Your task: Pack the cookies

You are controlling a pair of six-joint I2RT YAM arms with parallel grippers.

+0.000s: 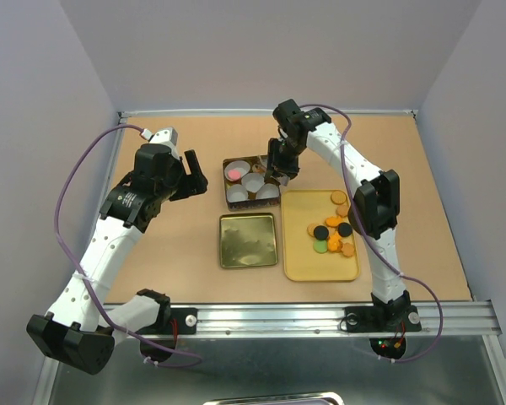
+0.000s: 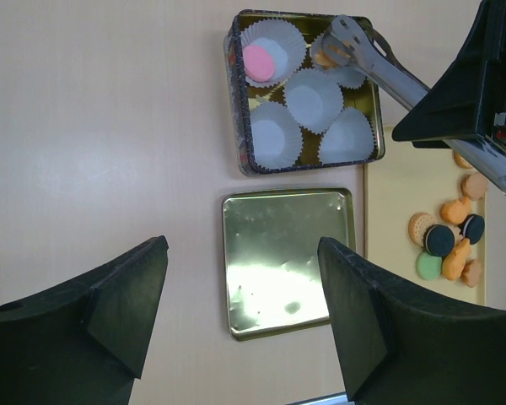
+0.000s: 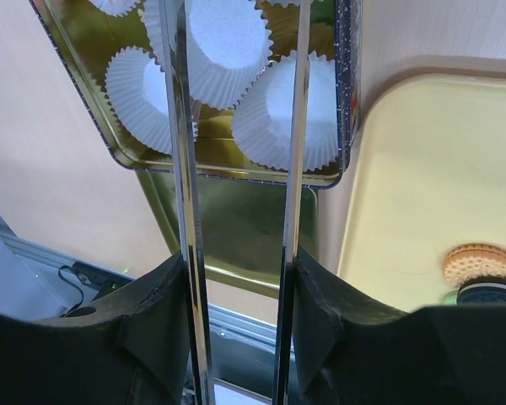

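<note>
Left gripper [image 2: 240, 253] wide, empty. Right gripper [image 3: 236, 270] clamps tongs [image 3: 179, 169] over tin [image 2: 239, 126], twelve o'clock of lid [image 2: 282, 261]; cookies [image 2: 443, 240] at lid's three.

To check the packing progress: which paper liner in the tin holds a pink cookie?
The liner in the far-left corner of the tin, seen from above. It alone holds a pink cookie; three look empty, and the one under the tongs shows orange.

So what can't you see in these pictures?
- Tongs tips: right wrist view, cut off by the top edge.
- Some cookies: left wrist view, behind the right arm.
- Tin back corner: top view, under the right claw.
</note>
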